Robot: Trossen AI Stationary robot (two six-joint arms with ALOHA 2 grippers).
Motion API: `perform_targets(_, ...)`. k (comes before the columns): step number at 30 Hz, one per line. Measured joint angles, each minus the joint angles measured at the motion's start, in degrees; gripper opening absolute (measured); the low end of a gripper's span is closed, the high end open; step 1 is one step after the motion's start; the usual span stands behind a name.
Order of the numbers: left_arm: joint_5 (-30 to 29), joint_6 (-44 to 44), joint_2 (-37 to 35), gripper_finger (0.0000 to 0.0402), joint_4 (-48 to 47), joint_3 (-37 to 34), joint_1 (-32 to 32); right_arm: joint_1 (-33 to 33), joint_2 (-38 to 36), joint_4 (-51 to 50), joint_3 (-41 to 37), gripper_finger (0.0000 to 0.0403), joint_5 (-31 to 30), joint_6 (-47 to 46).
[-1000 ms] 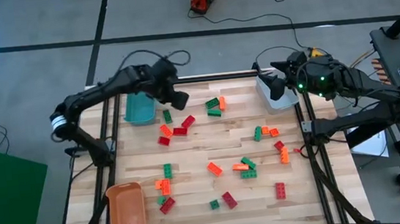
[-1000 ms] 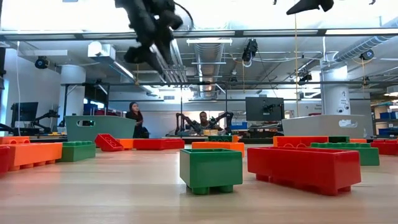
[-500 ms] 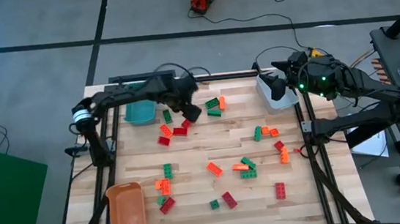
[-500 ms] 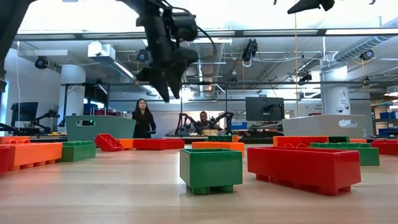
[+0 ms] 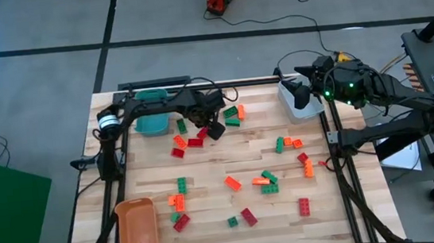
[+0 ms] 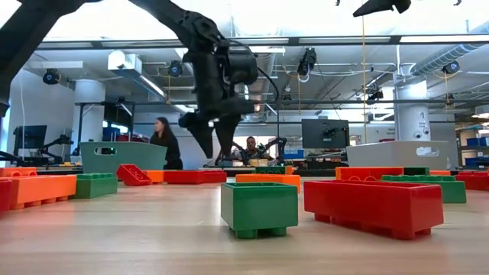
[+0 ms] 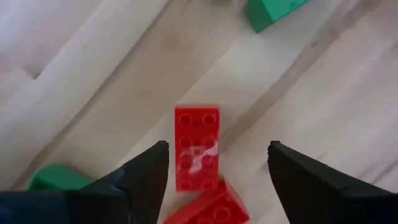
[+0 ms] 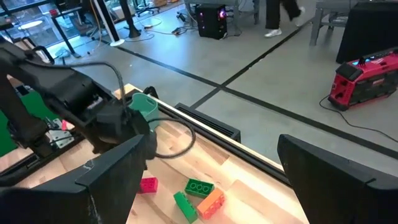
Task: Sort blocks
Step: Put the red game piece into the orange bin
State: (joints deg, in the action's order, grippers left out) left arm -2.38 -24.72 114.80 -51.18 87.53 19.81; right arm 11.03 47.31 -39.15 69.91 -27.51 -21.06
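Pincer (image 7: pixel 214 180) of your left arm hangs wide open, empty, straddling a red brick (image 7: pixel 197 147) for pickup. Right pincer (image 5: pixel 298 91) waits open over the grey bin (image 5: pixel 302 105).

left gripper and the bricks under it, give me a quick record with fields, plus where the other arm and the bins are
left gripper: open, above the table near the teal bin, jaws either side of a red brick
red brick: flat, studs up, lying free between the jaws, not gripped
second red brick: touching the first one's near end, tilted
right gripper: open, holding nothing, over the grey bin
teal bin: far left of the table
grey bin: far right
orange bin: near left corner
other bricks: red, orange and green, scattered over the wooden table
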Motion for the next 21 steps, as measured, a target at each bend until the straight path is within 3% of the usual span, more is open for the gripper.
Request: perform_targets(21, -2.7, 5.6, 7.3, 0.0245, 2.1, -0.2, -0.2, 0.0, 0.0, 0.0, 0.0, 0.0354, 0.0, -0.4)
